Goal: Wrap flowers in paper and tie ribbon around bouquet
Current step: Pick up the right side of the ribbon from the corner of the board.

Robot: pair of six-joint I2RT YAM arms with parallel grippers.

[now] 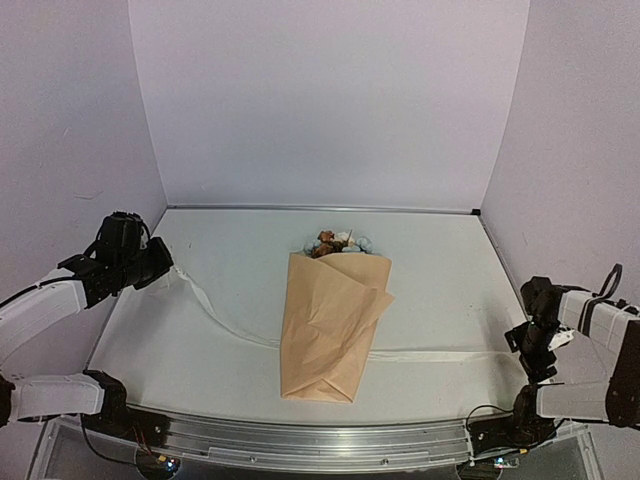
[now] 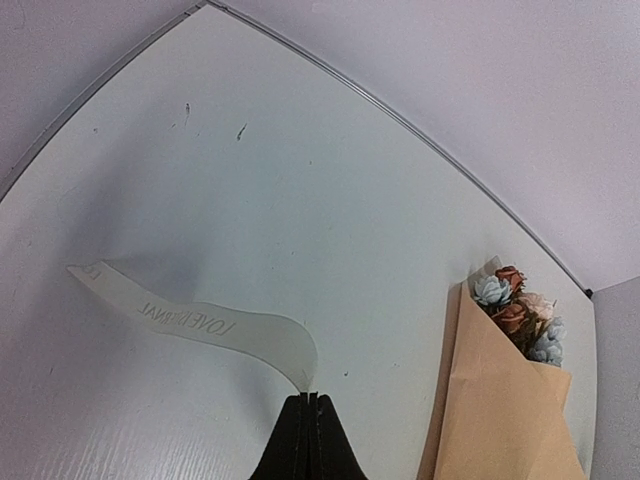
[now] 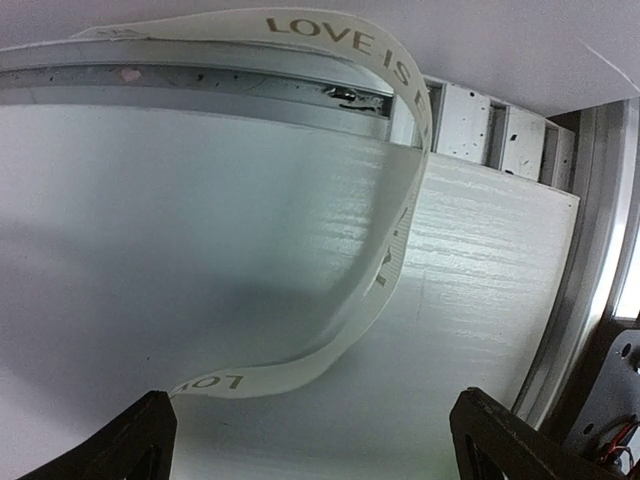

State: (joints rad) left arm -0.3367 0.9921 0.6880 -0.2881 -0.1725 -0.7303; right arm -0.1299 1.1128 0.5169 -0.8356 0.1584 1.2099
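**Step in hand: tying.** We judge the wrapping complete. The paper (image 1: pixel 320 300) lies folded into a cone at the centre of the top view, with its narrow end toward the bottom of the frame. The flowers (image 1: pixel 335 243) show at its open upper end. The bouquet (image 1: pixel 335 350) rests flat on the table (image 1: pixel 230 250).

**Ribbon position.** The ribbon (image 1: pixel 215 315) starts at the left gripper (image 1: pixel 160 270), at the middle left of the top view. It curves down to the cone's left edge near its lower third. It reappears on the cone's right side and runs along the table toward the lower right. We take it to pass beneath the cone, but the crossing itself is hidden.

**Left gripper.** The fingers are pressed together and pinch one ribbon end at the bottom centre of the left wrist view.

**Right gripper (image 3: pixel 312 410).** The fingers are spread wide at the two lower corners of the right wrist view and hold nothing. The other ribbon end arcs down from the top of that frame and finishes close to the lower-left finger. We cannot tell whether it touches that finger.

**Next move, as we judge it.**
1. Bring the right gripper forward until the strip lies between its fingers, then close.
2. Expect the strip to slip aside, as it is thin, limp and curled.
3. With both ends held, cross them over the cone's lower third.
4. Draw the ends tight without dragging the bouquet or crushing the paper
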